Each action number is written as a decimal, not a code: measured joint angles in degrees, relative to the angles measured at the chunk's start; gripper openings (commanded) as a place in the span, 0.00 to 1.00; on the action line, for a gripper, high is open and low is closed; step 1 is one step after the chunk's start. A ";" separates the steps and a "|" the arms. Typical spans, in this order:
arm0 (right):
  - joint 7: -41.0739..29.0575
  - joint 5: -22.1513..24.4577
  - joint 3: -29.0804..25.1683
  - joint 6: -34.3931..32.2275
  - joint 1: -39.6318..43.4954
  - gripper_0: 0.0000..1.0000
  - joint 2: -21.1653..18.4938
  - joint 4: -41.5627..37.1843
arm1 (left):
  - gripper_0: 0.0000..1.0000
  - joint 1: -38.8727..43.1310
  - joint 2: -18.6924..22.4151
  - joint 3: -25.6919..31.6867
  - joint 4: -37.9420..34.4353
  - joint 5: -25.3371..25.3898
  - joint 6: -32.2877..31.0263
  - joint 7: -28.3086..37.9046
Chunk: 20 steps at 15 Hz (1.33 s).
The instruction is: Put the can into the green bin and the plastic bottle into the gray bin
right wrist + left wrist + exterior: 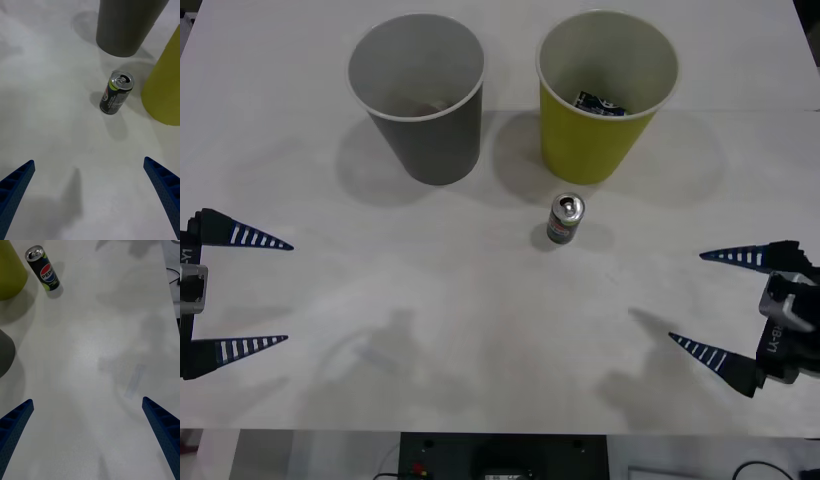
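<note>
Nearest, table's (pixel 480 360) front corners: left gripper (pixel 250 292) at the left edge, fingers spread wide, holding nothing; right gripper (pixel 720 305) at the right edge, fingers likewise spread wide and empty. Both hang high over the bare table top, well apart from everything else.

Mid-table: can (pixel 565 218), upright, silver top up, long axis vertical. It stands right of centre, just in front of the green bin (pixel 605 95) without touching it. From the right gripper it lies ahead and inward; in the right wrist view the can (pixel 116 92) sits between the two finger lines, farther out. From the left gripper it lies far across the table; in the left wrist view the can (pixel 42 273) is off to one side. Judgement: the right arm is nearer and better lined up for a side grasp around the upright body.

Far row: gray bin (pixel 420 95) on the left, green bin on the right, side by side, apart. Something dark already lies inside the green bin; what it is cannot be told.
</note>
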 measured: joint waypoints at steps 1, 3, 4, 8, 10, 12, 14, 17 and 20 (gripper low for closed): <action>-0.28 -0.04 2.37 3.95 -0.04 1.00 -1.13 -0.68 | 1.00 0.00 0.00 0.00 0.00 0.00 0.00 0.00; -0.98 -0.99 7.79 11.47 -1.05 1.00 -3.59 -1.85 | 1.00 0.00 0.00 0.00 0.00 0.00 0.00 0.00; -1.26 -1.59 10.27 14.00 -1.98 1.00 -4.40 -2.13 | 1.00 0.00 0.00 0.00 0.00 0.00 0.00 0.00; -5.17 -2.47 20.94 23.44 -7.81 1.00 -5.74 -2.23 | 1.00 0.00 0.00 0.00 0.00 0.00 0.00 0.00; -9.44 -1.82 27.37 28.86 -11.87 1.00 -6.77 -2.23 | 1.00 0.00 0.00 0.00 0.00 0.00 0.00 0.00; -13.62 -1.76 33.10 33.02 -15.68 1.00 -7.17 -2.23 | 1.00 0.00 0.00 0.00 0.00 0.00 0.00 0.00; -17.56 -1.75 38.31 36.85 -19.65 1.00 -6.99 -1.99 | 1.00 0.00 0.00 0.00 0.00 0.00 0.00 0.00; -22.02 -1.21 47.38 43.68 -26.52 1.00 -5.93 -0.91 | 1.00 0.00 0.00 0.00 0.00 0.00 0.00 0.00; -26.76 1.58 58.80 52.05 -35.09 1.00 -3.39 2.28 | 1.00 0.00 0.00 0.00 0.00 0.00 0.00 0.00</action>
